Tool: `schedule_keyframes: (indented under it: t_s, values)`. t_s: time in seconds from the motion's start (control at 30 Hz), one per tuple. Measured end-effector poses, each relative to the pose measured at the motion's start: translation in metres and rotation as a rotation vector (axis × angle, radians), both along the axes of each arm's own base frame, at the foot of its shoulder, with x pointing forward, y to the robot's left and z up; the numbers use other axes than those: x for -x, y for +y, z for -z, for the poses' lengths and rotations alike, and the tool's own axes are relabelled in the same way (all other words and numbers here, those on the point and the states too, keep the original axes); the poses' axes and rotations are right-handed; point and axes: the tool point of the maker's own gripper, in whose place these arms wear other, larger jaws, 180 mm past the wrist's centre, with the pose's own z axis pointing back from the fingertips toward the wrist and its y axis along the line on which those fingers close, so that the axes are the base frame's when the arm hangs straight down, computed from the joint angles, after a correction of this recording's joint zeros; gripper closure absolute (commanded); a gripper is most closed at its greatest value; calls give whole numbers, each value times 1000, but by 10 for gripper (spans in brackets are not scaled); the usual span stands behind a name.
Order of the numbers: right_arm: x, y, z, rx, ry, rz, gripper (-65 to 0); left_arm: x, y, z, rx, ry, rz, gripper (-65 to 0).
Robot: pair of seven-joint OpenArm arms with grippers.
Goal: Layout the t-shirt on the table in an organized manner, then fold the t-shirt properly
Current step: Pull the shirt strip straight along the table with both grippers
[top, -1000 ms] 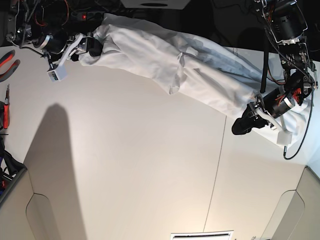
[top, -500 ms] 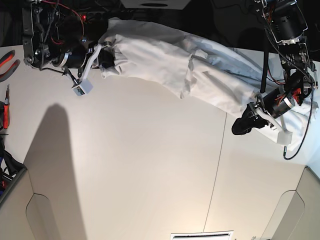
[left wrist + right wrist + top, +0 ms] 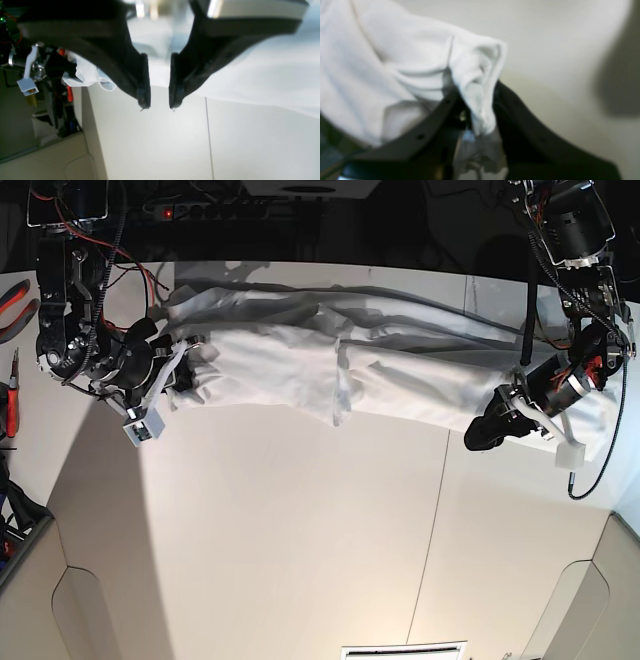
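Note:
The white t-shirt lies as a long wrinkled band across the back of the table, stretched between my two grippers. My right gripper is at the shirt's left end, and in its wrist view the gripper is shut on a bunched fold of the t-shirt. My left gripper sits at the shirt's right end. In the left wrist view the gripper has its tips a little apart, with the t-shirt between the fingers and its edge just behind the tips.
Red-handled pliers and a screwdriver lie at the table's left edge. A dark seam runs down the tabletop. Beige panels stand at the front corners. Cables and electronics line the dark back edge.
My right gripper closed on the shirt's left end and carried it from the back edge forward and a little down. The left arm stayed put.

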Motion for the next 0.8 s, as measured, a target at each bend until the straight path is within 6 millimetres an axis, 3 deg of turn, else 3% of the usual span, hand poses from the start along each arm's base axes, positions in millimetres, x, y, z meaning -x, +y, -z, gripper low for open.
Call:
schedule_keyframes:
  t_s: [0.23, 0.33, 0.37, 0.43, 0.47, 0.5, 0.7, 0.8]
  values:
    - [-24, -34, -7, 129, -69, 151, 0, -2, 1, -2, 2, -12, -11, -168]
    - [-27, -37, -9, 133, -86, 173, 0, -6, 4, -6, 7, -39, -35, -168]
    - [-27, -37, -8, 134, -85, 173, -58, -8, 6, -8, 9, -51, -46, -168]
    - [-27, -39, -8, 149, -86, 175, -267, -10, 10, -11, 4, -64, -56, -168]
    - [-27, -43, -8, 166, -89, 174, -338, -10, 13, -12, -4, -67, -58, -169]
    - [-27, -47, -9, 183, -92, 172, -363, -10, 17, -13, -16, -67, -57, -170]
    - [-48, -80, -32, 255, -149, 174, -360, -15, 50, -27, -73, -99, -96, -223]
    - [-63, -81, -45, 231, -185, 179, -360, -15, 65, -34, -72, -119, -135, -229]
